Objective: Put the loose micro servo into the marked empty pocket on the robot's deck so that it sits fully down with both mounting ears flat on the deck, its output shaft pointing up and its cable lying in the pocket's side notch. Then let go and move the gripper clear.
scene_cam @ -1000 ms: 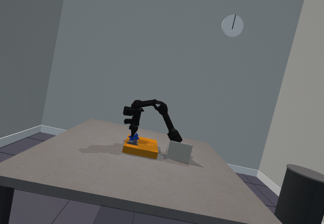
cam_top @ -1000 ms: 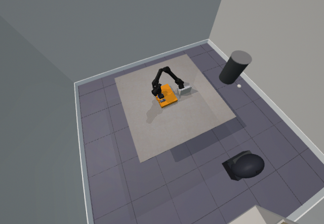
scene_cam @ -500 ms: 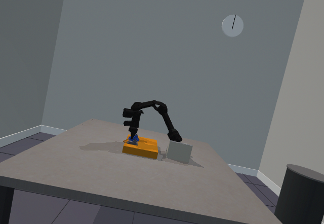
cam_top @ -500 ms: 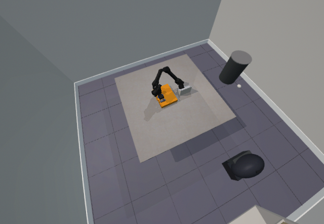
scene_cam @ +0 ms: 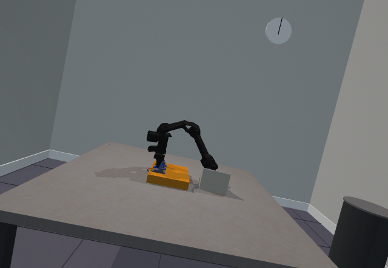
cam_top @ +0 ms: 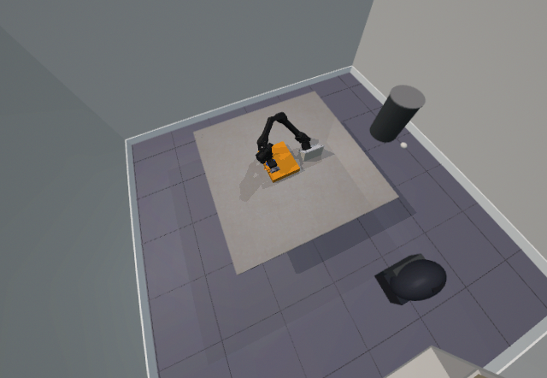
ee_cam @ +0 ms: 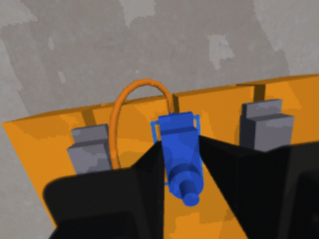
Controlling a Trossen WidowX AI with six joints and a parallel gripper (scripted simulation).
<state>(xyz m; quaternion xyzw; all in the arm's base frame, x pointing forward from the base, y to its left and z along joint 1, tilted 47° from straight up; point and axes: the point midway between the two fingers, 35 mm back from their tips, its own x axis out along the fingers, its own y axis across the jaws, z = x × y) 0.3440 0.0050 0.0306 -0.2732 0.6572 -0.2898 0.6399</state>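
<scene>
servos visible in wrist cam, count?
3: a blue servo between the gripper fingers, a grey servo left of it, another grey one right. Fingers may hide more.

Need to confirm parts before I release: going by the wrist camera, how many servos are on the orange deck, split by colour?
Blue servo: 1, between the claw's fingers, blue servo
Grey servos: 2, already set in the deck: one on the left, one on the right
Total: 3 servos
</scene>
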